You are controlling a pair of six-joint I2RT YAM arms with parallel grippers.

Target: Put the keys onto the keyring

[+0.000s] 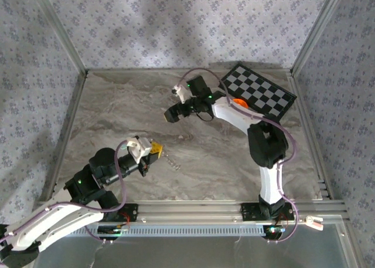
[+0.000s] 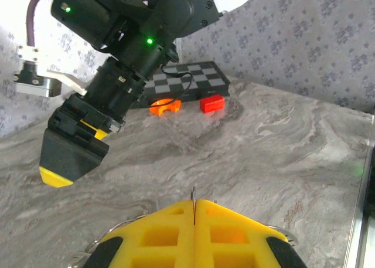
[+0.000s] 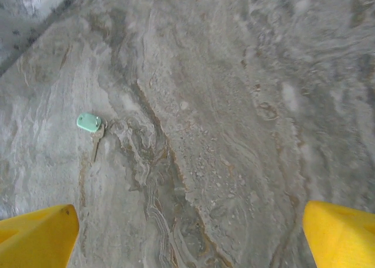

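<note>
My left gripper (image 2: 194, 204) is shut, and a thin silvery edge of the keyring (image 2: 194, 193) sticks up between its yellow fingertips. In the top view this gripper (image 1: 154, 149) hovers at the table's near middle, with a short fine chain (image 1: 170, 160) trailing to its right. My right gripper (image 3: 187, 221) stands wide open above bare table with nothing between its fingers. One of the keys (image 3: 95, 140), small and grey with a mint-green cap, lies flat ahead and to the left of it. From above, the right gripper (image 1: 171, 113) points left at mid-table.
A checkerboard (image 1: 258, 92) leans at the back right. An orange curved piece (image 2: 164, 106) and a red block (image 2: 212, 103) lie in front of it. Aluminium rails and patterned walls bound the marbled table (image 1: 117, 109).
</note>
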